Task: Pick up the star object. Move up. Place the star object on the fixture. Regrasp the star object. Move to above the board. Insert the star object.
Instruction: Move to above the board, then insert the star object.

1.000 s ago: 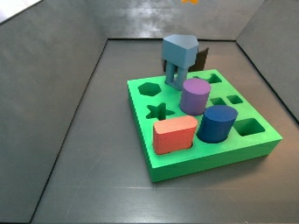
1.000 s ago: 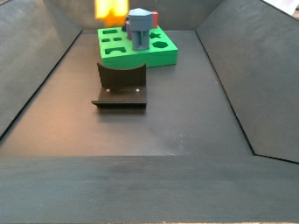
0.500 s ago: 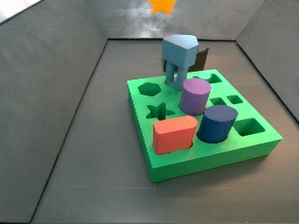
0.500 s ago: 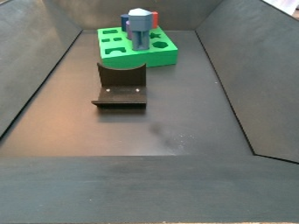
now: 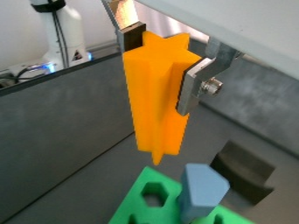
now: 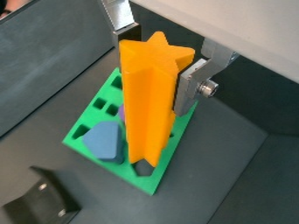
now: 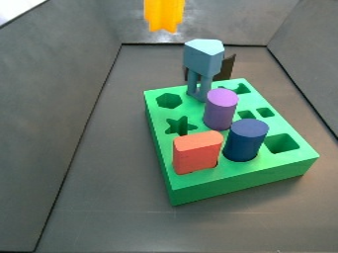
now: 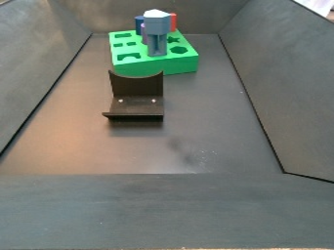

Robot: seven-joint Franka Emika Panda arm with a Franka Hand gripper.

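The star object [image 5: 156,96] is a long orange prism with a star end, hanging upright. My gripper [image 5: 163,66] is shut on it, with a silver finger [image 5: 197,83] pressed to each side, as both wrist views show [image 6: 149,96]. In a side view only the star object [image 7: 162,14] shows at the top edge, high above the floor and behind the board's far left corner. The green board [image 7: 224,163] lies below with its star hole [image 7: 177,126] open. The fixture [image 8: 135,96], a dark L-shaped bracket, stands on the floor beside the board [image 8: 183,61].
A blue-grey piece [image 7: 201,64] stands tall on the board's far side. A purple cylinder [image 7: 220,107], a dark blue cylinder [image 7: 246,139] and a red block [image 7: 197,152] also stand in the board. Grey sloping walls enclose the floor.
In one side view the held star object has moved left and lower, showing more of itself. It has left the top of the other side view.
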